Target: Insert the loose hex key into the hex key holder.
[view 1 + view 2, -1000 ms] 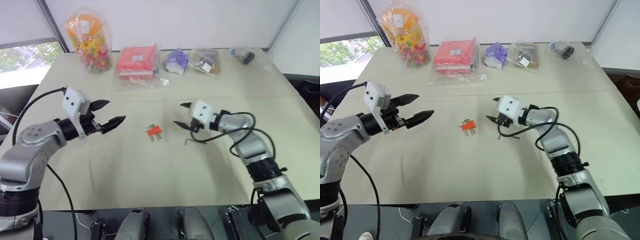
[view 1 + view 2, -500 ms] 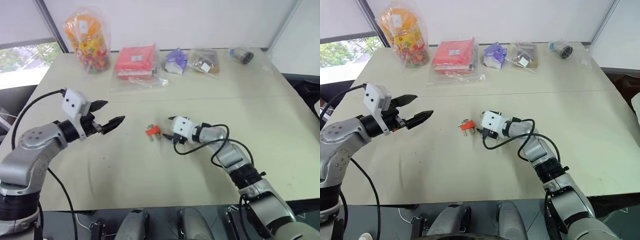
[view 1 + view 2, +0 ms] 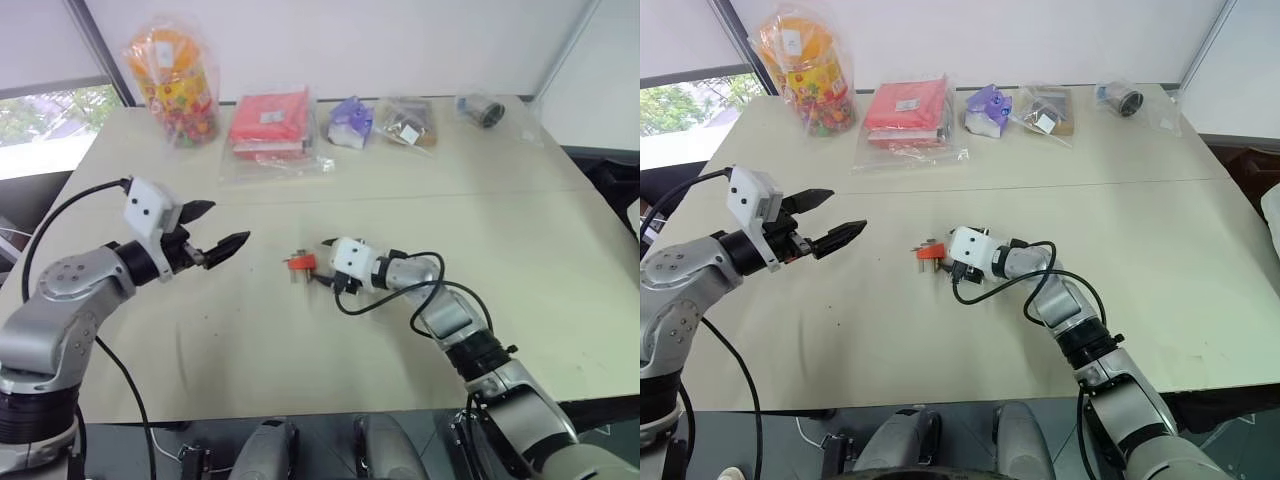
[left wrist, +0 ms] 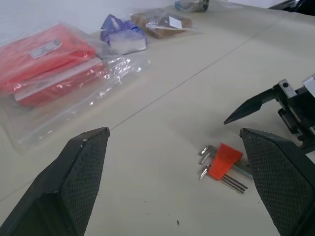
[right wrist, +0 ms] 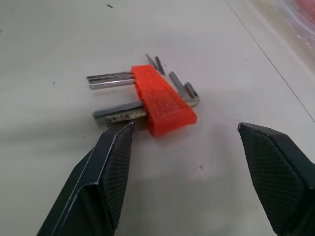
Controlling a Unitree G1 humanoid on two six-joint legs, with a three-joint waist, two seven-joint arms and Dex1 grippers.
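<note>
Along the table's [image 3: 560,230] far edge — candy jar [image 3: 174,82], red packet [image 3: 270,123].

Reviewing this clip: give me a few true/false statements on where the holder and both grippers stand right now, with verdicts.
1. The hex key holder lies on the table. True.
2. The right gripper is shut on the holder. False: its fingers stand open, with the holder ahead of them.
3. The left gripper holds a key. False: it is open and empty, off to the holder's left.
4. Several metal keys stick out of the holder. True.
5. The red packet lies beside the holder. False: it lies at the table's far side.
</note>
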